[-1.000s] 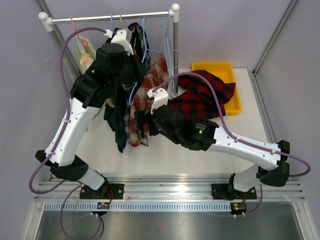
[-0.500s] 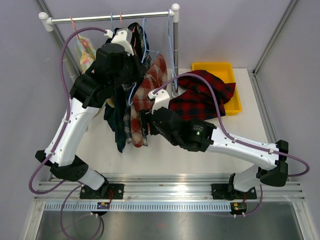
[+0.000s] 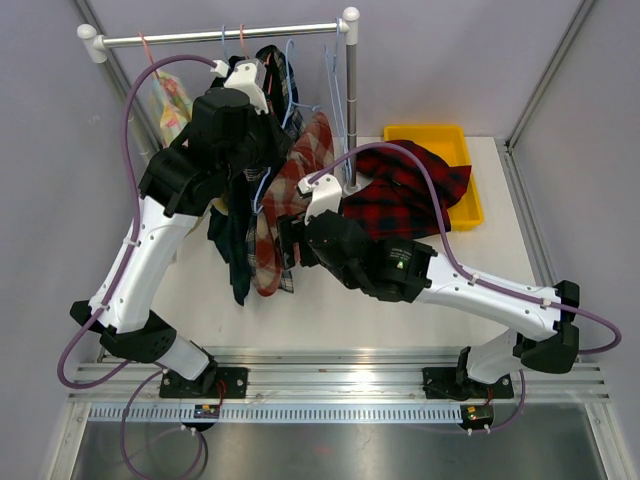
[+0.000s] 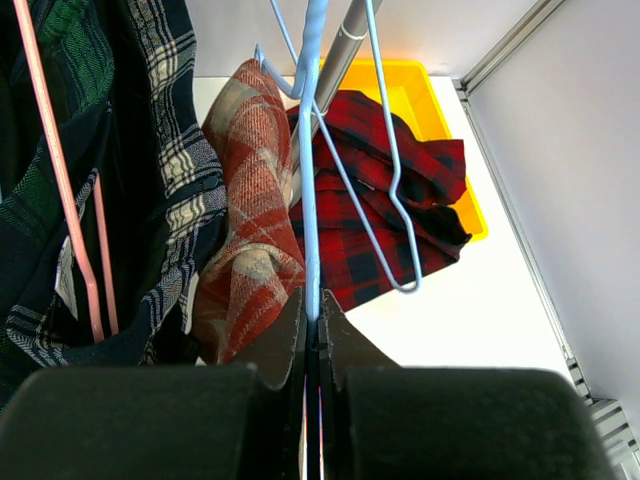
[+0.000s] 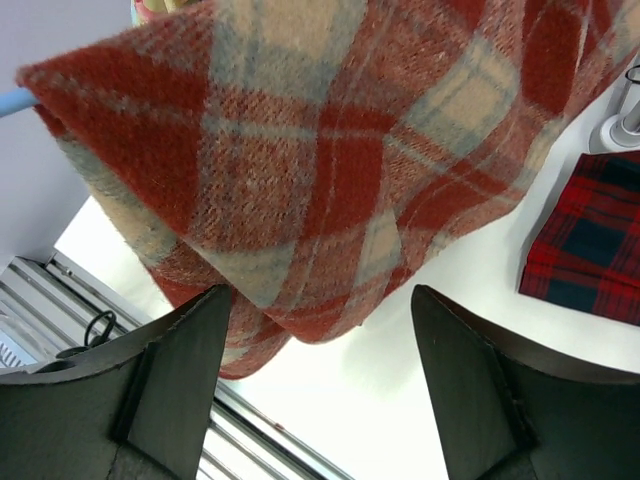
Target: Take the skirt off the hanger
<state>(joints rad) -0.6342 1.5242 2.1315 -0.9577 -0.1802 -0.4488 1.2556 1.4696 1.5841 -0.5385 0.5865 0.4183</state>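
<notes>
Two robot arms (image 3: pixel 150 240) (image 3: pixel 480 290), one clothes rail (image 3: pixel 220 37), one yellow tray (image 3: pixel 425 130), five garments (image 3: pixel 168 100) (image 3: pixel 235 245) (image 3: pixel 275 215) (image 3: pixel 410 190)

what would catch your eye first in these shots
The red-and-tan plaid skirt hanging from a blue hanger dominates the middle, below the rack. The left gripper is clamped shut on that hanger, while the right gripper gapes open around the skirt's lower edge. At the back right, a red-and-black cloth spills out of a yellow tray.
</notes>
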